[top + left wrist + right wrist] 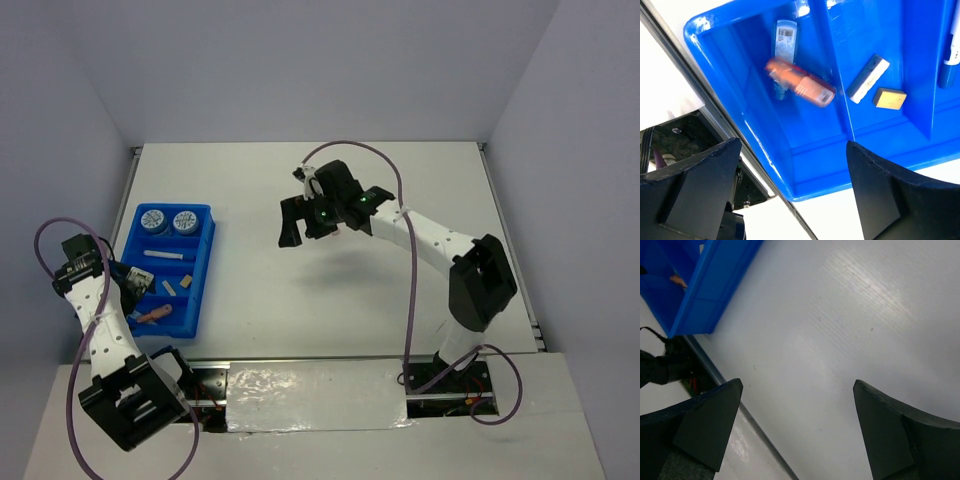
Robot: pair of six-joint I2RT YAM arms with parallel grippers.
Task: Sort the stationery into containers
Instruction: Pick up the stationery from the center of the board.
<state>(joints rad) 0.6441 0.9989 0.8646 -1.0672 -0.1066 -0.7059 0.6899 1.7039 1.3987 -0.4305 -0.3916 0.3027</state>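
The bright blue tray [203, 270] lies at the left of the table. Its far compartment holds two round blue-and-white tubs [152, 220] [185, 222]. Then come the white pen [166, 256], a tan block [889, 98] and a grey block [868, 78]. The nearest compartment holds an orange stick [800, 86] lying across a light-blue stick [785, 42]. My left gripper [138, 288] is open and empty above the tray's near left corner [810, 160]; in its wrist view [792, 190] nothing lies between the fingers. My right gripper [303, 228] is open and empty above bare table [797, 430].
The tray's corner [700, 285] shows at the upper left of the right wrist view. The table's near edge with a dark gap and cables [700, 130] runs beside the tray. White walls enclose the table on three sides.
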